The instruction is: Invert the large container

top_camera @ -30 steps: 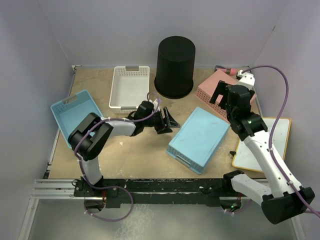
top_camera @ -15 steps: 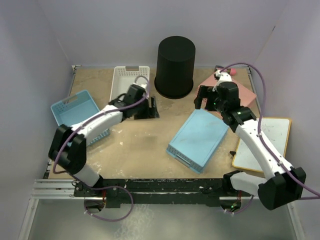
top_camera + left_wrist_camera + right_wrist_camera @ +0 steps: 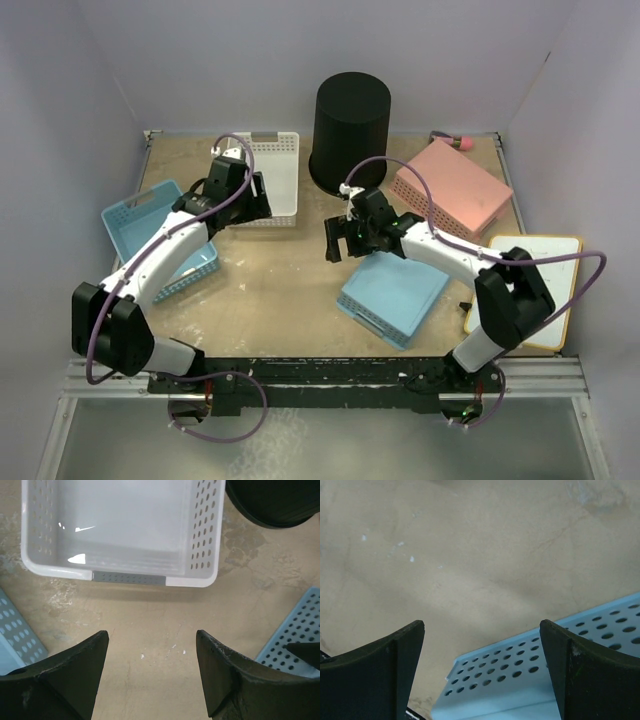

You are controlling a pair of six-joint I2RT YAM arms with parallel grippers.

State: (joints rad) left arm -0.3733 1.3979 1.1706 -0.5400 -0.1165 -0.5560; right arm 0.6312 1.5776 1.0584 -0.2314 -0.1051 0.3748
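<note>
Top external view: the black bin (image 3: 352,130) stands upside down at twelve o'clock from the right tool (image 3: 338,240) and two o'clock from the left tool (image 3: 256,198); both tools are spread and empty.

Left first: the white-tubed left robot arm (image 3: 168,255) has bulky black joints, and a thin purple left cable (image 3: 232,139) loops off behind its black two-finger left pincer (image 3: 150,645). Thick matte wedge fingers (image 3: 65,680), their edges worn pale or possibly just dusty. The white-tubed right robot arm (image 3: 447,253) matches: purple right cable (image 3: 382,159), blunt black right pincer (image 3: 481,630).
</note>
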